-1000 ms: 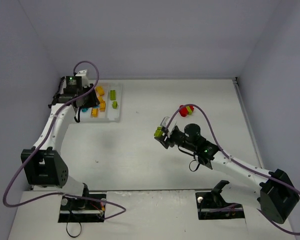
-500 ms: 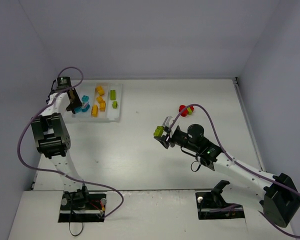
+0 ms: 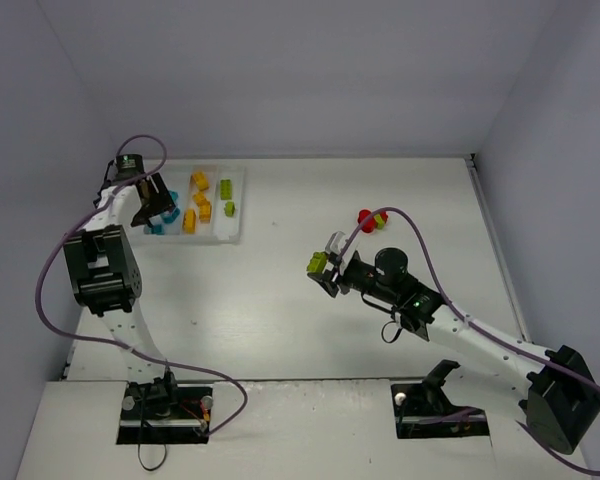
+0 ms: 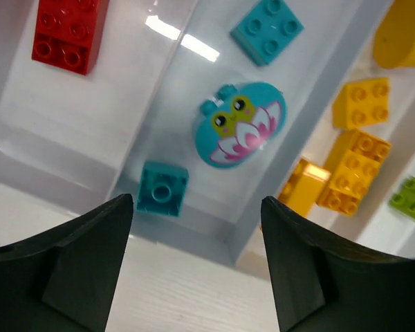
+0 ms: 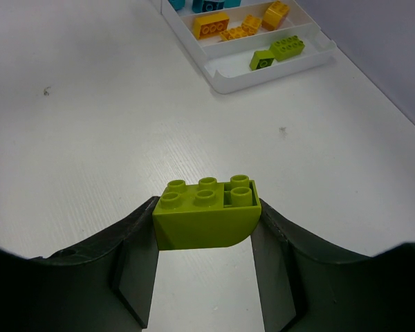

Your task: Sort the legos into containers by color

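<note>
The right end effector (image 5: 205, 234) grips one lime green brick (image 5: 206, 211) by its two ends, one dark finger (image 5: 135, 277) pressed against each side. The brick sits studs up, with its rounded underside facing down, clear of the white desk (image 5: 90, 138). At the upper edge lies the white tray (image 5: 263, 79), well apart from the held brick. Its nearest compartment holds two lime bricks (image 5: 278, 50). The next compartment holds yellow bricks (image 5: 211, 25). Cyan bricks (image 5: 207, 4) are cut off by the frame edge.
</note>
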